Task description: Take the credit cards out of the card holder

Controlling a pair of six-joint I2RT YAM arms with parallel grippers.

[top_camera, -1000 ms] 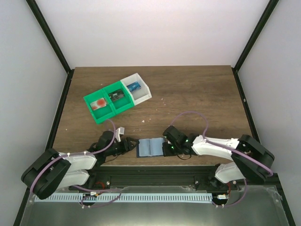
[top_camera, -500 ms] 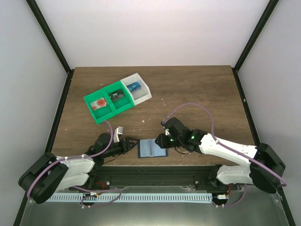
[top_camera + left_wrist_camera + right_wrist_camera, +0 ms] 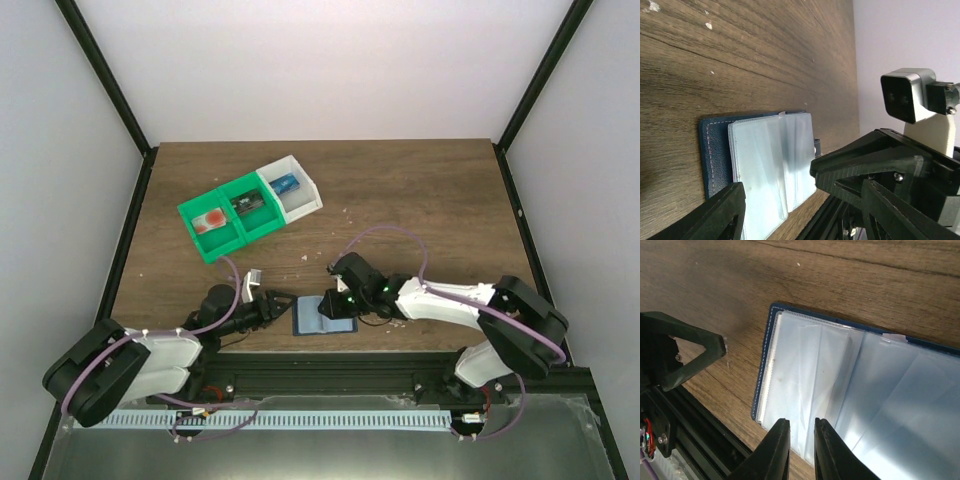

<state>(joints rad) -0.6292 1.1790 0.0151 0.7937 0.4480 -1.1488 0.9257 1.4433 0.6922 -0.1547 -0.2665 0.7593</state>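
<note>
Card holder (image 3: pixel 322 316) lies open and flat on the wooden table (image 3: pixel 420 190), close to the near edge, between the two grippers. Navy cover faces down with pale stitching along its border. Clear plastic sleeves (image 3: pixel 815 370) are fanned across the inside, and a small pale tab (image 3: pixel 895 337) sits at one edge. Whether the sleeves hold cards cannot be told.

Left gripper (image 3: pixel 286 303) sits low, just beside the holder's left edge. Its fingers are spread wide with nothing between them. In its wrist view the holder (image 3: pixel 760 160) lies ahead of the spread fingertips, and no contact shows.

Right gripper (image 3: pixel 334 300) reaches in from the right and is over the holder. In its wrist view the two fingers (image 3: pixel 779 440) stand a narrow slit apart, with nothing seen between them. The tips are over the clear sleeves near the holder's (image 3: pixel 771 320) left half. Whether they touch the plastic cannot be told.

Toward the far left, well apart from the holder, a green tray (image 3: pixel 215 245) and a white tray (image 3: pixel 305 200) stand side by side. The green one holds a red item and a dark item in separate compartments. The white one holds a blue item.
</note>
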